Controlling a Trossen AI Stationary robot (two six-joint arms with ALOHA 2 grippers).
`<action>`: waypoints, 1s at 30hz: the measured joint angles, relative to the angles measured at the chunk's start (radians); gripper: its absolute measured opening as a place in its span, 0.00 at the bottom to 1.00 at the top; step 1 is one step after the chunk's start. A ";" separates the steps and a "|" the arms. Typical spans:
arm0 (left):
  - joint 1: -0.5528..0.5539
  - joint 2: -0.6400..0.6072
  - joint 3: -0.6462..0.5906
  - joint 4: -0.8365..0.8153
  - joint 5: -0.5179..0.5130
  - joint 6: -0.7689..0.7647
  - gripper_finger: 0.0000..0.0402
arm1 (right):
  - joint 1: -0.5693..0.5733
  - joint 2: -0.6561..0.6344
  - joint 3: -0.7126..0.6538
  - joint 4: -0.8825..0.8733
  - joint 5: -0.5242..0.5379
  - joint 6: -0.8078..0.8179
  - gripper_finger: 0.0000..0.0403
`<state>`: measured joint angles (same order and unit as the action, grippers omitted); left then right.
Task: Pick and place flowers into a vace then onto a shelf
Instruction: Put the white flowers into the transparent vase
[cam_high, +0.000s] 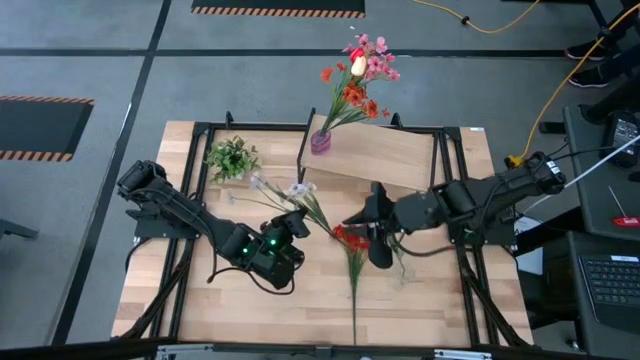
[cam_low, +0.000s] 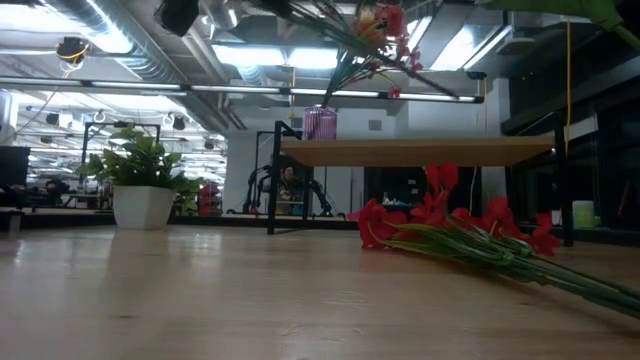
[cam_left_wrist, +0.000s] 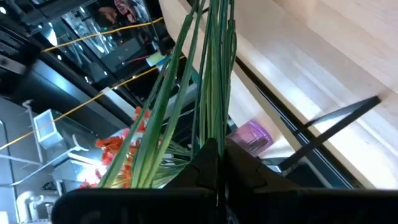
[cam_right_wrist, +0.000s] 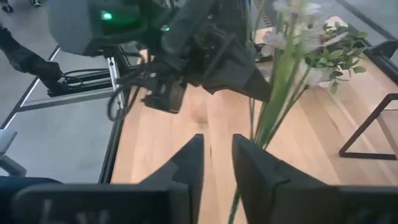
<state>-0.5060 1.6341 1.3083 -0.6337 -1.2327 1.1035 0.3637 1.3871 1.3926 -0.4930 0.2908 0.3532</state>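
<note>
On the light-wood worktop (cam_high: 240, 310) a bunch of red flowers (cam_high: 351, 239) lies flat, blooms toward the middle and long green stems running to the near edge. In the low view the red petals look like thin cloth and the stems like smooth plastic, pressed close together on the wood.

The left pincer (cam_high: 296, 222) hangs over the middle of the worktop, clamped tight on a bundle of white flowers (cam_high: 298, 189). The blooms point toward the shelf and the thin green stems pass straight between the dark fingers (cam_left_wrist: 208, 163), as the left wrist view shows.

The right pincer (cam_high: 372, 225) is just beside the red blooms, on their right. Its two flat dark fingers (cam_right_wrist: 186, 163) stand a narrow gap apart with a thin green stem between them.

The shelf (cam_high: 385, 152) is a pale wooden board on thin black metal legs, set at the far side. On its left corner stands a small purple vase (cam_high: 320, 141) with a ribbed glassy look. It holds a mixed bunch (cam_high: 357, 75) of red, orange and pink blooms that leans out over the floor.

A small bushy green plant (cam_high: 232, 158) in a white pot stands left of the shelf, well apart from both arms. A black metal frame rings the worktop.
</note>
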 joint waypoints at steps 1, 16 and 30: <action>0.000 0.000 0.000 0.014 0.000 0.010 0.01 | -0.008 0.003 0.000 0.001 -0.004 -0.012 0.24; 0.053 0.000 0.000 0.341 -0.003 0.351 0.01 | -0.118 0.028 0.000 -0.069 -0.081 -0.072 0.36; 0.085 -0.006 0.000 0.606 0.027 0.563 0.01 | -0.127 0.028 0.000 -0.099 -0.101 -0.122 0.36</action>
<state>-0.4206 1.6279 1.3085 -0.0280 -1.2054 1.6661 0.2368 1.4151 1.3922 -0.5919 0.1902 0.2308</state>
